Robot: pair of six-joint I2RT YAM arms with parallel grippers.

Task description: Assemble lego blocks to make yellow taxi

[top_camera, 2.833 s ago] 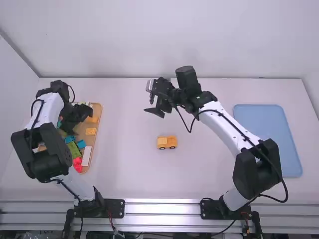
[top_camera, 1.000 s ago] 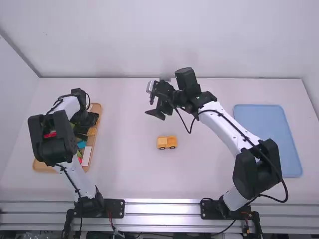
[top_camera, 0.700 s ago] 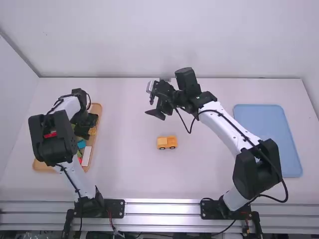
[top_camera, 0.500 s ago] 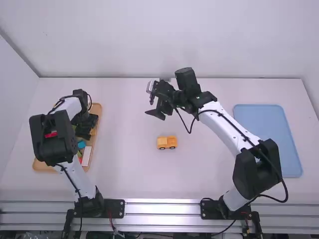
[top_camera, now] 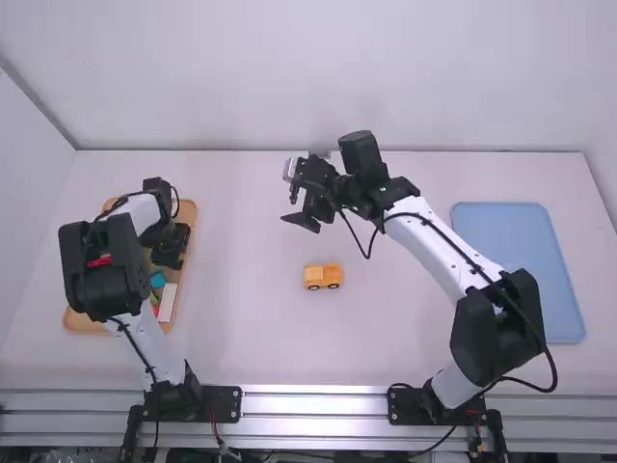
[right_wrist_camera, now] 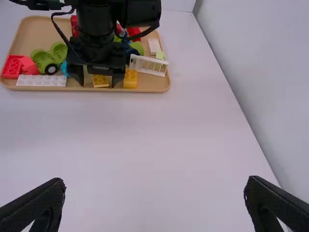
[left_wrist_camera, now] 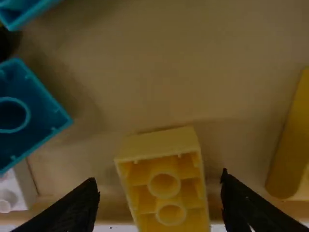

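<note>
Left gripper (top_camera: pixel 172 249): straddling an upturned yellow Lego block (left_wrist_camera: pixel 165 151), fingers apart
Right gripper (top_camera: pixel 301 204): hanging open above the worktop (top_camera: pixel 241 318)
Yellow toy car (top_camera: pixel 323 278): standing upright

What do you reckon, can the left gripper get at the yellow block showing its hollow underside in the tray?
Probably yes: the left gripper is open, with a finger on either side of the yellow block and nothing visible between. The tray's rim is close, though.
</note>
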